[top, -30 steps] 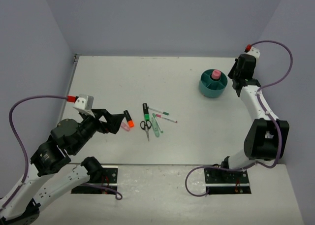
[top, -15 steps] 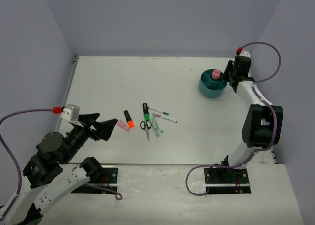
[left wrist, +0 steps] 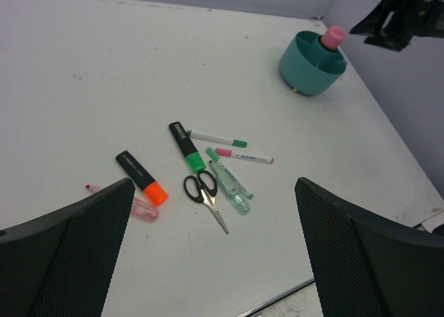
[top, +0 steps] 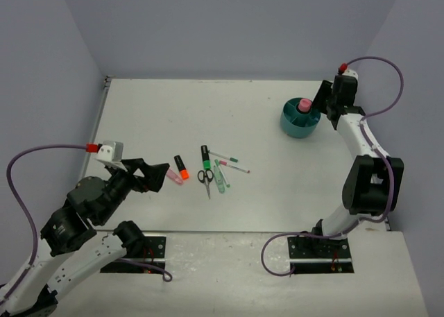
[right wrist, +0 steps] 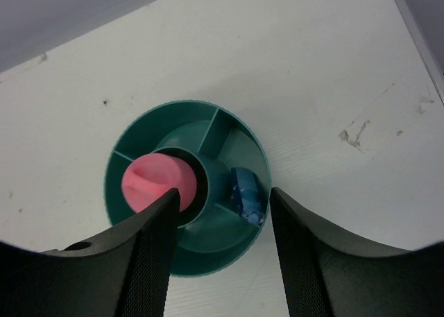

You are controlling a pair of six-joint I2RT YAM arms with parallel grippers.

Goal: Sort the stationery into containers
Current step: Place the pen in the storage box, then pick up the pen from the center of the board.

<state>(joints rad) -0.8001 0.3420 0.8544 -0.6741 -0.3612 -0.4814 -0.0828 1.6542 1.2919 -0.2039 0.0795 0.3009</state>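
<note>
So the teal organizer sits at the far right of the table. It already has the pink-capped bottle standing in its centre well and a small blue piece in one of the ring compartments. The right gripper hangs just to the right of it, tilted towards it, with its jaws spread and nothing between them, so my guess is a drop-off is done.

Everything else lies in a loose cluster mid-table, well apart from the organizer: orange highlighter, pink highlighter just beside it, green highlighter, scissors, three white pens and a pale green marker. The left gripper is raised at the near-left side of that pile, spread wide and empty (looks like it's lining up a pick).

One catch is that the scissors, green highlighter and pale marker are touching or nearly so, so a clean grab there looks fiddly. The orange one has more room around it.
</note>
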